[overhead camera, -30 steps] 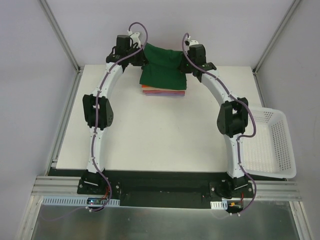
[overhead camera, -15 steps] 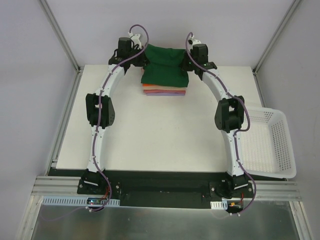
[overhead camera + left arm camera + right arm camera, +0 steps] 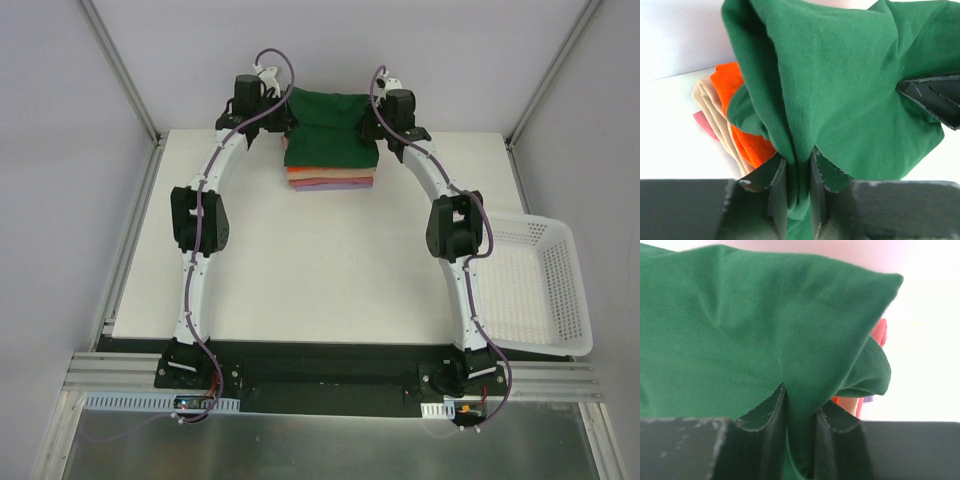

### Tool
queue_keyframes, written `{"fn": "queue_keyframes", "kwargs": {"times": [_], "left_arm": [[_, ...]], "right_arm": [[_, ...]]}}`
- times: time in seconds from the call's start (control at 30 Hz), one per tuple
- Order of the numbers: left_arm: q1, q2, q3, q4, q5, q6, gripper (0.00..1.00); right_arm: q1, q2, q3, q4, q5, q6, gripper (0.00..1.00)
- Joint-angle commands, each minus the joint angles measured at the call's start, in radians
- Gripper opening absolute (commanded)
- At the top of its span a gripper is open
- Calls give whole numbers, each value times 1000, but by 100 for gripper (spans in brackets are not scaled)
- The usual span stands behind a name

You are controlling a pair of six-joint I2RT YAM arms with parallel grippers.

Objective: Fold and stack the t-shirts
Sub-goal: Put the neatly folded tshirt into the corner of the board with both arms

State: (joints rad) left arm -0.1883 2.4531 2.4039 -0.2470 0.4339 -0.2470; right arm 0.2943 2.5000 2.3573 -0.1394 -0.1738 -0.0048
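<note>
We've got the dark green tee [image 3: 328,135] at the far edge of the tabletop [image 3: 320,270], slung between both arms and draped over the folded pile: orange tee [image 3: 732,97] on top, tan tee [image 3: 714,112] under it, lilac tee [image 3: 338,185] at the bottom. The left claw [image 3: 798,166] is clenched on a pinch of green cloth, and the right claw [image 3: 800,401] is clamped on the opposite side.

To land this well, we want both claws coming down level and together, with the cloth lightly taut so the middle doesn't sag. They should let go only once the green rests square on the orange.

From above we read the alignment, green covering most of the pile, and the white basket [image 3: 545,290] well apart on the right. It can't show us the grips. The wrist views can: cloth is wedged deep between each pair of fingers. The left wrist view also shows a green fold hanging beside the orange edge.
</note>
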Motion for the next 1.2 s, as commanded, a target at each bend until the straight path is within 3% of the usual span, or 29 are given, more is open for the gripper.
{"fn": "queue_keyframes", "kwargs": {"times": [0.0,0.03,0.1,0.13,0.3,0.43,0.67,0.8,0.93,1.17], "left_arm": [[21,-22,-22,57,-90,-11,33],[21,-28,-25,57,-121,-14,51],[23,-34,-29,57,-159,-31,76],[24,-40,-29,57,-170,-37,99],[24,-91,-45,61,-193,-60,99],[21,-157,-75,75,-170,-75,99],[13,-346,-254,77,-89,-61,99],[12,-599,-530,77,-86,-67,99],[3,-891,-887,75,-66,-80,99],[0,-1426,-1543,66,-216,-181,99]], "right_arm": [[-23,-23,34,101,43,-9,30],[-23,-33,25,100,66,-14,40],[-23,-56,7,101,111,-27,62],[-26,-67,0,100,134,-34,68],[-35,-151,-49,101,168,-27,84],[-35,-216,-92,104,96,3,97],[-35,-370,-228,71,-12,74,96],[-35,-582,-450,57,-23,78,96],[-35,-847,-789,49,-4,78,96],[-34,-1362,-1425,32,106,121,96]]}}
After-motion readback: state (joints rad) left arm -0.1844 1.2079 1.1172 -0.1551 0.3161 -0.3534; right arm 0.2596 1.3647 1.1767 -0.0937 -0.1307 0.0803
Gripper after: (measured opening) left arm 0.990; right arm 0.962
